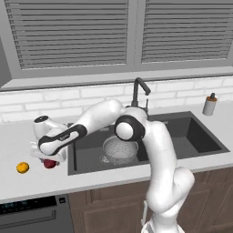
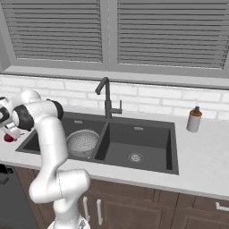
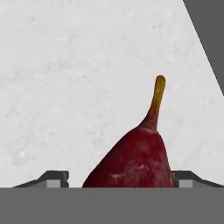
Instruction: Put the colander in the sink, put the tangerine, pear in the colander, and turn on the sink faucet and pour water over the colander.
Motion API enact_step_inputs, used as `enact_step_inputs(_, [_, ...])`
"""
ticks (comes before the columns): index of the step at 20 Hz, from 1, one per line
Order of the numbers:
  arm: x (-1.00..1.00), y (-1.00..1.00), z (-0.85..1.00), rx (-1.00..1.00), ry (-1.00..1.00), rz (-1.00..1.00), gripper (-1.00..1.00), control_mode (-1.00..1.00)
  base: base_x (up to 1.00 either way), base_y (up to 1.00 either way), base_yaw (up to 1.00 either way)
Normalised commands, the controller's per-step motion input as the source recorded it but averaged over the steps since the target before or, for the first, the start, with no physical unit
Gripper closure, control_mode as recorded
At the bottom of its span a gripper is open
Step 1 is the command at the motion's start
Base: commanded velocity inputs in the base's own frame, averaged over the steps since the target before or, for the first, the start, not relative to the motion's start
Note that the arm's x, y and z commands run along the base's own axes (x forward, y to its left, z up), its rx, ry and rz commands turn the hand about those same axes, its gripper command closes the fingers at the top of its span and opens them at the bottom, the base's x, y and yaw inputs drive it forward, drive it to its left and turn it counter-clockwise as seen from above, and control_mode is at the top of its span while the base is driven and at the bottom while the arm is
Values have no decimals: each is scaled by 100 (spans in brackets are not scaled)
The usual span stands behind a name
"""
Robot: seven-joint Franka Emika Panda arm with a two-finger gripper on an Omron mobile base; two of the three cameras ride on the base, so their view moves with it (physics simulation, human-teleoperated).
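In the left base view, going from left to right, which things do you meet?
tangerine → pear → colander → sink faucet → soap dispenser

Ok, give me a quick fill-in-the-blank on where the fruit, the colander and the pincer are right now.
1. The colander sits in the ____ basin of the sink, seen from the robot.
2. The pincer straddles the ____ on the counter, its jaws apart.
3. The tangerine lies on the counter, to the ____ of the pear.
4. The fruit's stem is coloured ____.

Missing words: left; pear; left; yellow
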Motion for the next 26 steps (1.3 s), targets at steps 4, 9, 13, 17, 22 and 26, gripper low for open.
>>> enact_step_inputs(4, [-15, -3, -10, 0, -10, -3, 100, -100, 0, 0, 0])
enact_step_inputs(9, [-16, -30, 25, 1, -14, -17, 100, -100, 0, 0, 0])
enact_step_inputs(13, [-19, -71, 73, 5, -23, -25, 100, -100, 0, 0, 0])
enact_step_inputs(17, [-19, -97, 78, 14, -29, -24, 100, -100, 0, 0, 0])
enact_step_inputs(22, [-16, -100, 64, 16, -27, -25, 100, -100, 0, 0, 0])
enact_step_inputs(26, [-4, -100, 69, 20, -28, -26, 100, -100, 0, 0, 0])
